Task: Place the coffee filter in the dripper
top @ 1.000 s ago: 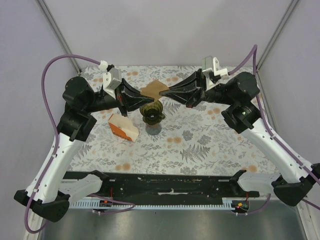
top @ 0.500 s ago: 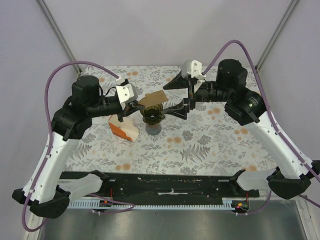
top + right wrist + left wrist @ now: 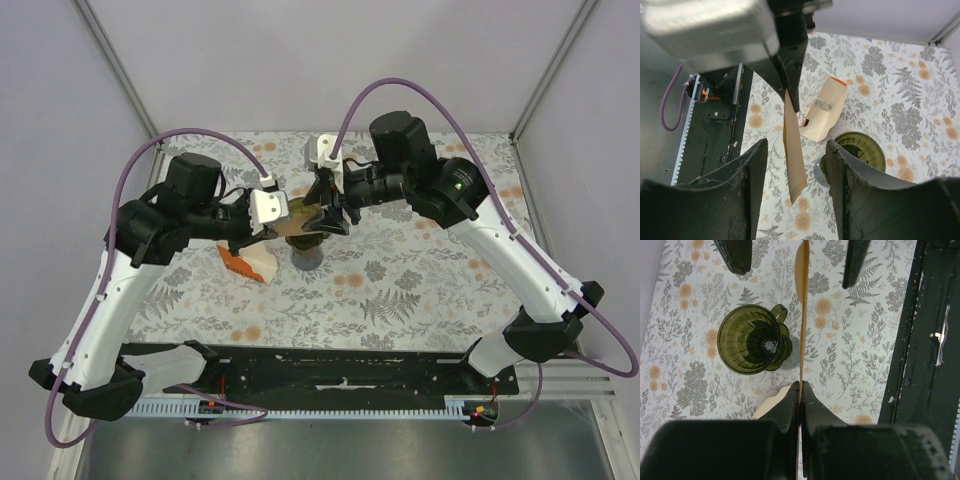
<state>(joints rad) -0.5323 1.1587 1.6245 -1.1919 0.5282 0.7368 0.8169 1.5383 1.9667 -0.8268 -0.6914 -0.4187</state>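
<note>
The left pincer point(image 3: 286, 224) is clenched on the coffee filter point(image 3: 300, 226); the right pincer point(image 3: 326, 214) is released and straddles it. Left wrist: the dripper point(image 3: 752, 340) stands left of the tips. Right wrist: the filter hangs untouched between spread fingers point(image 3: 752, 165).

Flat tan coffee filter point(image 3: 802, 270) hangs edge-on near the upright green dripper point(image 3: 752, 340).

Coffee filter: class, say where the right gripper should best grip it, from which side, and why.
Grip the free end of the coffee filter, away from the left gripper. It hangs flat and edge-on, so the open right gripper probably does best straddling it end-on, one finger per face.
</note>
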